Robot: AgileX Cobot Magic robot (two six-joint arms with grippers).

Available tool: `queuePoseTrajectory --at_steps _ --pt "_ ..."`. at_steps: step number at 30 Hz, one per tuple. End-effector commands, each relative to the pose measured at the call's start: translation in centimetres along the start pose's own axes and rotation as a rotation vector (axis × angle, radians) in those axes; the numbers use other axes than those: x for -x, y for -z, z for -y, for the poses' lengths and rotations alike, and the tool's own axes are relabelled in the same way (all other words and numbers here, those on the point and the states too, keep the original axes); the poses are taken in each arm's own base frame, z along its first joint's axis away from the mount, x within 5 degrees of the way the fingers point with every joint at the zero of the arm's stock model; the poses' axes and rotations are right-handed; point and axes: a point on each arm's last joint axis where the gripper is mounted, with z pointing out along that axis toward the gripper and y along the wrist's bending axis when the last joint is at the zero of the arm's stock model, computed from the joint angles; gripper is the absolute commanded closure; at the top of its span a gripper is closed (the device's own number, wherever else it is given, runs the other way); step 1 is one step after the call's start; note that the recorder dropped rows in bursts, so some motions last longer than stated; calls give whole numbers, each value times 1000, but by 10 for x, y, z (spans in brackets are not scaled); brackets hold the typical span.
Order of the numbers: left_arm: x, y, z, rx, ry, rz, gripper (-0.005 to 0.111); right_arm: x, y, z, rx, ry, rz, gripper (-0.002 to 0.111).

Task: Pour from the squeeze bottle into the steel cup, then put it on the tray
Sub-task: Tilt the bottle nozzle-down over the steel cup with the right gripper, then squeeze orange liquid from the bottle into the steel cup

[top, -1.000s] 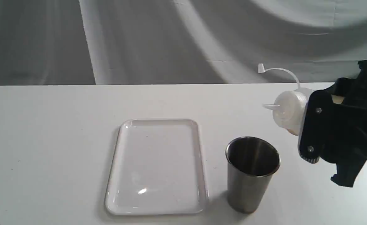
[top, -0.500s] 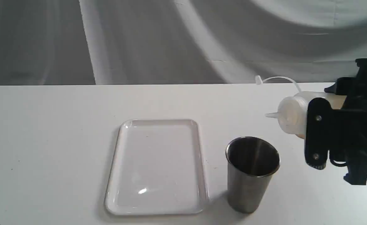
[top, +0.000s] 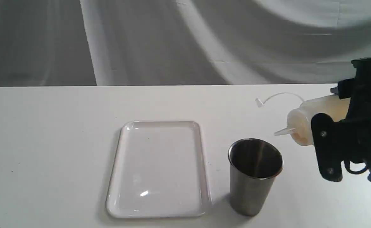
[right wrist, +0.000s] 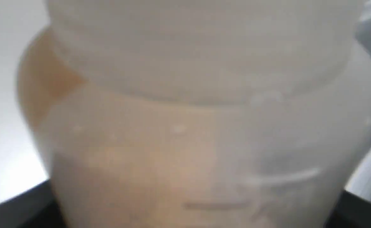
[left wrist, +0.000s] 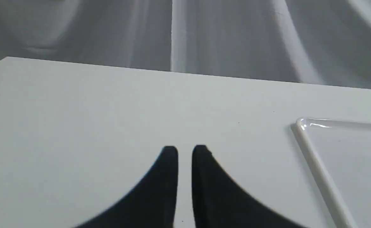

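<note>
The squeeze bottle (top: 305, 122) hangs tipped on its side at the right, amber liquid inside, with my right gripper (top: 337, 123) shut on its body. Its nozzle slants down to the left, its tip just above and to the right of the steel cup's (top: 255, 177) rim. No stream shows. The tethered cap (top: 259, 102) dangles on its strap behind. Left of the cup lies the white tray (top: 158, 167). Up close in the right wrist view, the squeeze bottle (right wrist: 198, 126) is a blur. My left gripper (left wrist: 184, 152) hovers shut over bare table, beside the tray's rim (left wrist: 318, 164).
A white table (top: 46, 142) carries everything, and a grey draped cloth (top: 141, 41) hangs behind its far edge. The cup stands close to the tray's right rim, near the table's front.
The bottle has tipped further: its nozzle went from level to pointing down at the cup's rim. The cap on its strap has dropped lower. The right gripper shifted slightly right.
</note>
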Motion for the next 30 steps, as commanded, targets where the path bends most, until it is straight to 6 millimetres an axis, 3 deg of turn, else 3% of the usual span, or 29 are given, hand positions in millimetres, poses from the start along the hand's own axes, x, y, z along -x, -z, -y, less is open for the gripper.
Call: queuePoseTrajectory --at_steps 1,8,18,30 --pt "-2 0 0 -5 5 -8 98 -2 2 3 -15 31 -16 108" --pt "-2 0 0 -5 5 -8 98 -2 0 5 -16 25 -15 108" --pt "-2 0 0 -5 5 -8 98 4 -24 -8 64 72 -50 108" --pt "-2 0 0 -5 5 -8 98 4 -26 -9 72 129 -64 108"
